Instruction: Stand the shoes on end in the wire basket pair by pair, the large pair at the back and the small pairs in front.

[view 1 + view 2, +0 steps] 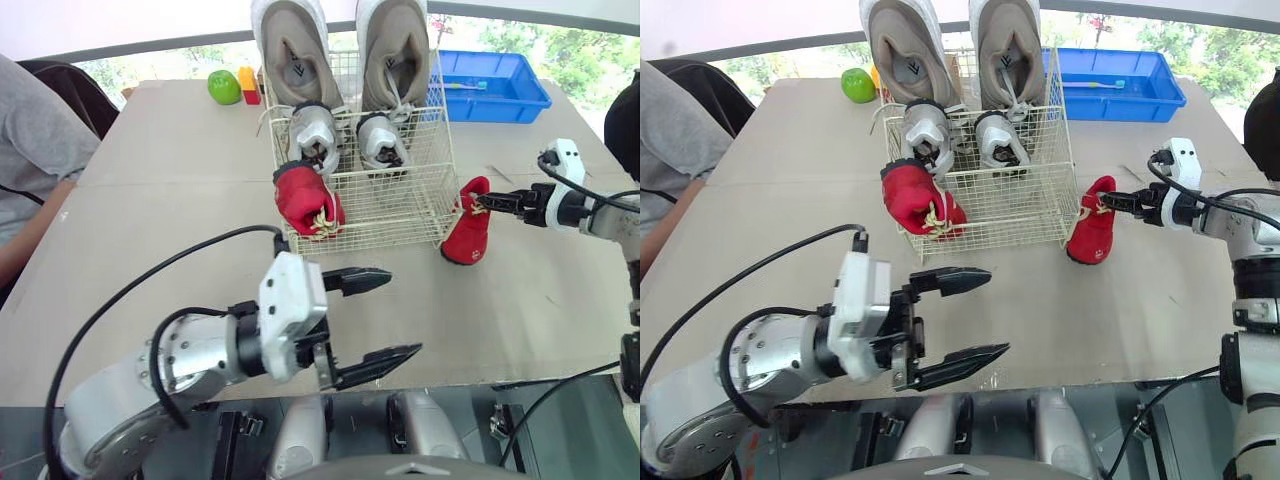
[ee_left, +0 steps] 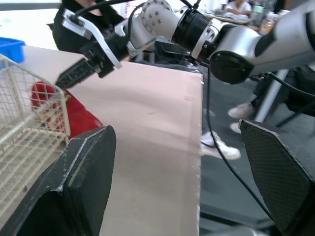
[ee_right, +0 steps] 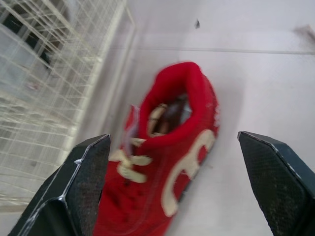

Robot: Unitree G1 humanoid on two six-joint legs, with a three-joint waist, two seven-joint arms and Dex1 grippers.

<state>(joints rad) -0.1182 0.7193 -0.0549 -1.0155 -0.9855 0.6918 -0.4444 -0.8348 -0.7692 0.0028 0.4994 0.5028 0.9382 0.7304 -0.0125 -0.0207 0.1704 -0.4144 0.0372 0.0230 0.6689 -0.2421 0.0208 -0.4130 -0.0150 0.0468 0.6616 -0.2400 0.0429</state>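
Note:
The wire basket stands mid-table. Two large beige shoes stand on end at its back, with two small silver shoes in front of them. One small red shoe sits at the basket's front left corner, bulging over the rim. The other red shoe stands flat on its sole on the table outside the basket's right side. My right gripper is open at that shoe's collar, and the shoe lies between its fingers in the right wrist view. My left gripper hangs open and empty over the near table edge.
A blue bin sits at the back right behind the basket. A green apple and small coloured blocks lie at the back left. A person's arm rests at the table's left edge.

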